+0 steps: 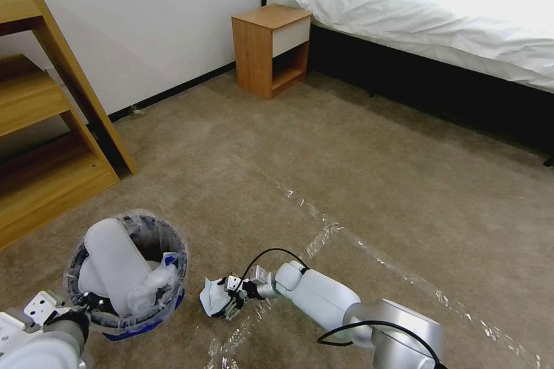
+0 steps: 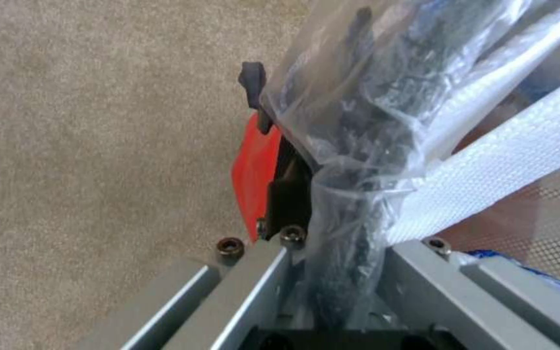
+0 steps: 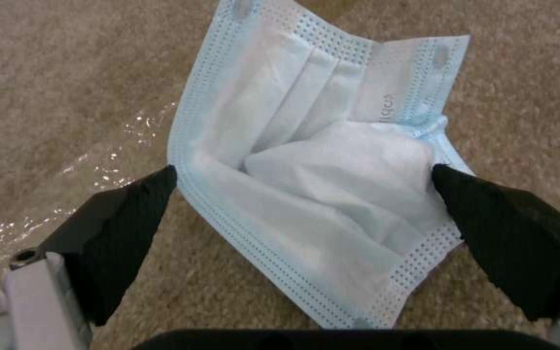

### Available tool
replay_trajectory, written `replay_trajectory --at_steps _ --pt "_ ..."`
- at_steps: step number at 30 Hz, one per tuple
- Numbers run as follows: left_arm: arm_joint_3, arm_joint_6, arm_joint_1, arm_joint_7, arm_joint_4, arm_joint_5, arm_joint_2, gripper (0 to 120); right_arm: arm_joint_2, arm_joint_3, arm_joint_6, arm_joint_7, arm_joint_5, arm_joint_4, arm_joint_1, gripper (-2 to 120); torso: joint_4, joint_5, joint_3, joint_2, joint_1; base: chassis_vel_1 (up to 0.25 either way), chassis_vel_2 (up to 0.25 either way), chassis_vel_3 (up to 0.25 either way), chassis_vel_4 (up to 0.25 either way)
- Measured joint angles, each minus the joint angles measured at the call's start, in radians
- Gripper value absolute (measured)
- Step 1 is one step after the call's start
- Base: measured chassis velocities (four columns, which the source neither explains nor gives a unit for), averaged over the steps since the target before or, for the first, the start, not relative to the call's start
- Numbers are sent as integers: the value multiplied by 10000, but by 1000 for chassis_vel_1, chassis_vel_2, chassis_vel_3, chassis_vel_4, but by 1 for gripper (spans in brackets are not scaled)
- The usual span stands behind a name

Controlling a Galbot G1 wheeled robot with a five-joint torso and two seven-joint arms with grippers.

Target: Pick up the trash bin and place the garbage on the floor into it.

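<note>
The trash bin [image 1: 180,259], lined with a crinkly clear bag, is at the lower left of the head view with a white slipper [image 1: 115,262] and crumpled paper inside. My left gripper [image 1: 92,302] is shut on its near rim. In the left wrist view the left gripper [image 2: 306,112] clamps the bag and the bin's rim [image 2: 254,170]. A piece of garbage, a light-blue face mask [image 3: 306,180], lies on the carpeted floor [image 1: 346,173]. My right gripper [image 3: 303,209] is open, its black fingertips [image 3: 124,228] on either side of the mask [image 1: 212,297]. In the head view the right gripper [image 1: 229,300] sits low beside the bin.
Shiny tape lines [image 1: 323,230] cross the carpet. A wooden shelf unit [image 1: 40,138] stands at the left, a wooden nightstand [image 1: 271,46] against the wall, and a bed [image 1: 450,17] with white bedding at the back right. Open carpet lies ahead.
</note>
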Motion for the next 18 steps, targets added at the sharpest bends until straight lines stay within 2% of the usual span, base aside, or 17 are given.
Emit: replay_trajectory --at_steps 18 --pt "62 -12 -25 16 11 47 -30 0 0 -12 -50 -31 -83 29 -41 100 0 0 0 0 0 0 0 0 0"
